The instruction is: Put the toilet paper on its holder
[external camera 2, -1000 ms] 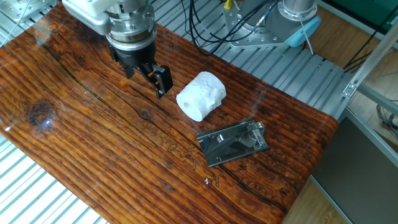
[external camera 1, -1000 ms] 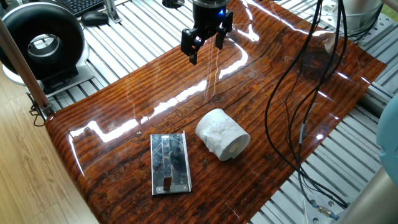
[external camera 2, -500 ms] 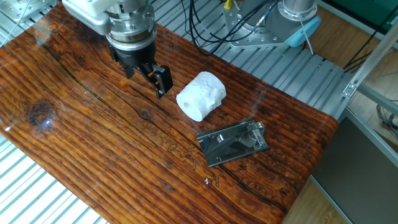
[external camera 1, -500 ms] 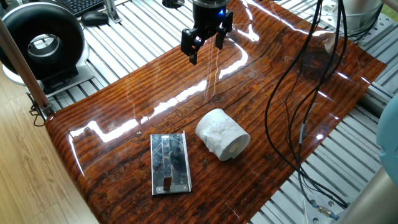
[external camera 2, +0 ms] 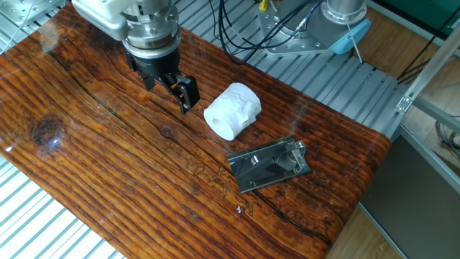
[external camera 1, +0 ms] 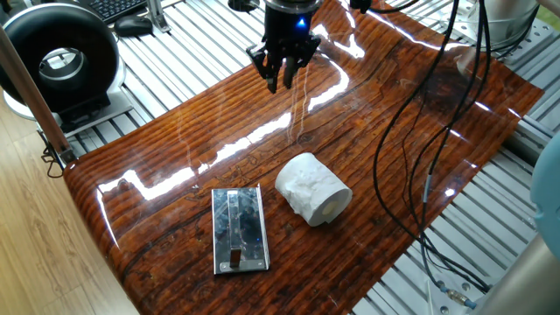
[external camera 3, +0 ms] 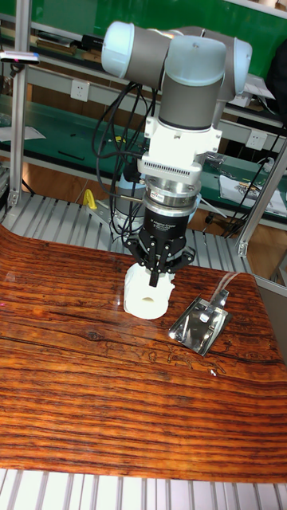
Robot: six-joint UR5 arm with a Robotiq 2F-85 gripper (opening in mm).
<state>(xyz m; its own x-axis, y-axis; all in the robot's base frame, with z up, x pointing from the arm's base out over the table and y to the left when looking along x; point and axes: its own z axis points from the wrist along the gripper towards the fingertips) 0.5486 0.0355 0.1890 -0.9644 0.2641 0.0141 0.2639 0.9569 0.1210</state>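
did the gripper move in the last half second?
Yes. In one fixed view the gripper has turned about its axis and its fingers now sit closer together, above the same spot on the table. The roll hasn't shifted.

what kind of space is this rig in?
Most likely a robotics lab or workshop: the wood-grain table sits on aluminium extrusion framing, loose cables hang over it, and green workbenches with wall sockets stand behind the arm.

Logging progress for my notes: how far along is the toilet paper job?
Nothing done yet. The toilet paper lies on its side on the table beside the holder, not on it. The claw hangs empty above the table, away from the roll. Grasping and placing remain.
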